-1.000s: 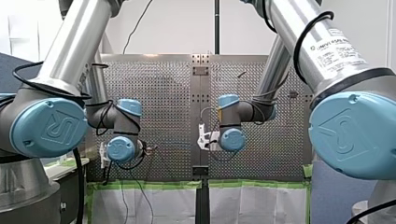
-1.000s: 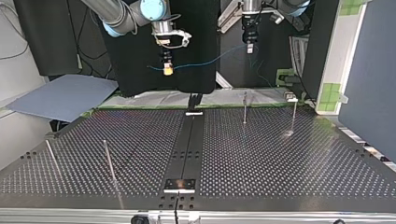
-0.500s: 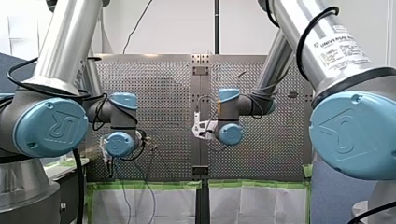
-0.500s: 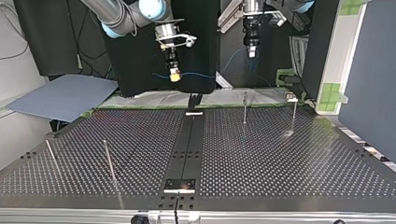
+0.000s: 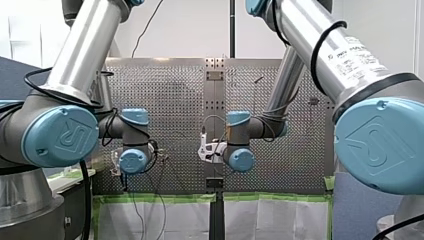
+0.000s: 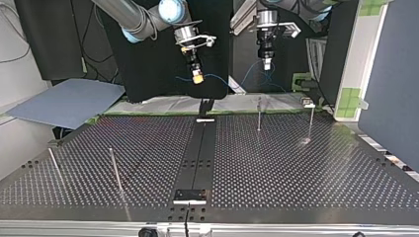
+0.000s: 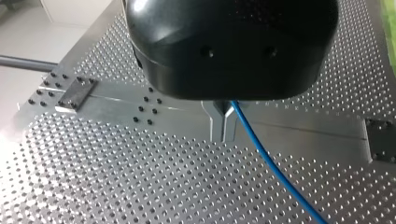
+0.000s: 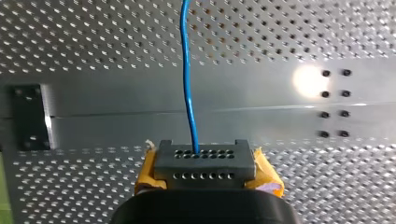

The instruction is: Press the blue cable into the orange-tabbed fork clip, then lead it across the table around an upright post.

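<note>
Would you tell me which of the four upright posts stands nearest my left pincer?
The inner far-edge post at the top view's right; my left pincer hangs just beyond it.

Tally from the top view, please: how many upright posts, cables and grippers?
upright posts: 4
blue cable: 1
grippers: 2, my right gripper and my left gripper
Total: 7

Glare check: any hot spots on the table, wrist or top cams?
Right wrist view: bright hot spot on the table, beside the bolt holes, off the blue cable. Top view: small glint by an upright post. Left wrist view: mild sheen only.
</note>
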### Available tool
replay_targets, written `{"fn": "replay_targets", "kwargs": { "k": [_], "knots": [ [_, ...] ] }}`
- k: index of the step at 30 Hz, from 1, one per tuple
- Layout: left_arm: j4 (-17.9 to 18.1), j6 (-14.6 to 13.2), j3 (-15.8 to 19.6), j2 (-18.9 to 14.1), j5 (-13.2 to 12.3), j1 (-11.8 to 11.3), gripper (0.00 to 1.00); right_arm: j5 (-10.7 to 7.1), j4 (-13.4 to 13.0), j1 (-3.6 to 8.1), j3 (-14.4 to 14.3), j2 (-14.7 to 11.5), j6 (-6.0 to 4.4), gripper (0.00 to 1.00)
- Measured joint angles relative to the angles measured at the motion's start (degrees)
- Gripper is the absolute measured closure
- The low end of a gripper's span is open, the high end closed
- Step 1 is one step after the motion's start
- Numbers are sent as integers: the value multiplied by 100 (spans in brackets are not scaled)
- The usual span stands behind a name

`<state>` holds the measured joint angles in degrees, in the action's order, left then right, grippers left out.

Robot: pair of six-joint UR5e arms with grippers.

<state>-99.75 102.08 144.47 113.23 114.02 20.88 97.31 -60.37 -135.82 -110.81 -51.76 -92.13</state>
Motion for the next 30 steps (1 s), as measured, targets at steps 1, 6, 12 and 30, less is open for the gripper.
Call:
{"fn": "replay_targets", "kwargs": {
  "k": [1,6,12,30],
  "knots": [
    [47,5,-3,48,-34,-43,100,2,-11,-7,4,46,-5,100],
    [250,-53,-2,309,-246,-295,100,134,-28,-32,24,282,-49,100],
    [227,-77,-1,580,-345,-582,100,239,35,-36,85,354,-74,100],
    [158,241,-4,682,-1049,-1005,100,199,183,-25,371,850,-137,100]
  ]
}}
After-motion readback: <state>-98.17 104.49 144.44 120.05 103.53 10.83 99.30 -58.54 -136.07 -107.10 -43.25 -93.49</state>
